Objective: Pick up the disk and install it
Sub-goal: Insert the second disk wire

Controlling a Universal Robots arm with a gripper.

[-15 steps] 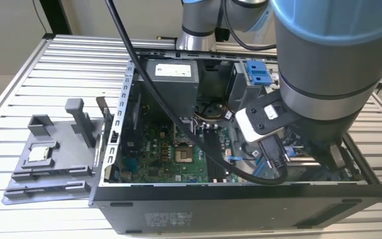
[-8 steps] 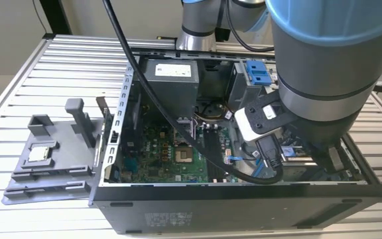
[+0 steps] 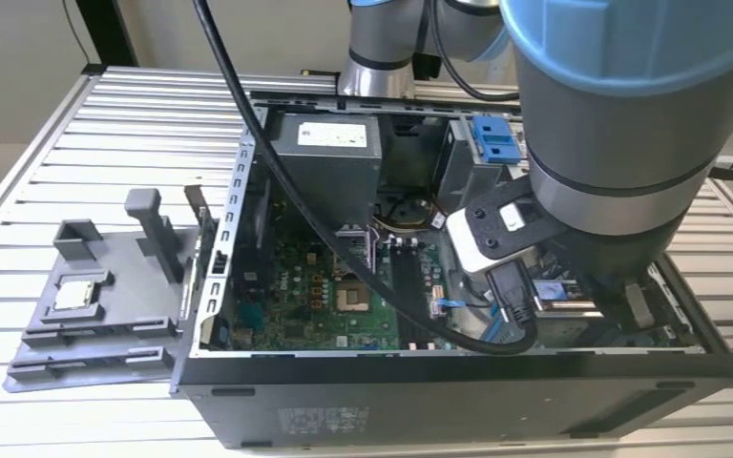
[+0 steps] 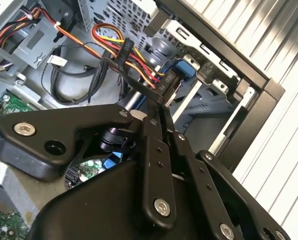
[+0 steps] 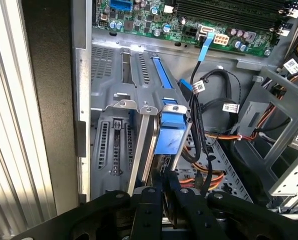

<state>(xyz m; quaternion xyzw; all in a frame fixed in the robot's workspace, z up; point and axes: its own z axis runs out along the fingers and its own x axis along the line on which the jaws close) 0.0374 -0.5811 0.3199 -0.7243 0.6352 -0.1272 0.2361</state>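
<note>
The disk (image 5: 171, 126) stands on edge with its blue frame toward the camera, in the metal drive bay (image 5: 113, 145) at a corner of the open computer case (image 3: 469, 382). My gripper (image 5: 165, 177) is shut, its two black fingers pinched close on the disk's thin edge. In the second wrist view the fingertips (image 4: 161, 97) meet by the disk's blue frame (image 4: 189, 65), close to the case's black wall. In the exterior view the arm's wrist (image 3: 596, 191) reaches down into the case at the exterior view's right and hides the gripper.
Bundled coloured cables (image 4: 113, 45) and black leads (image 5: 209, 100) run right beside the bay. The motherboard (image 3: 328, 286) and grey power supply (image 3: 322, 143) occupy the case. A grey fixture (image 3: 99, 296) bearing a small square chip (image 3: 77, 294) lies on the slatted table (image 3: 35, 172).
</note>
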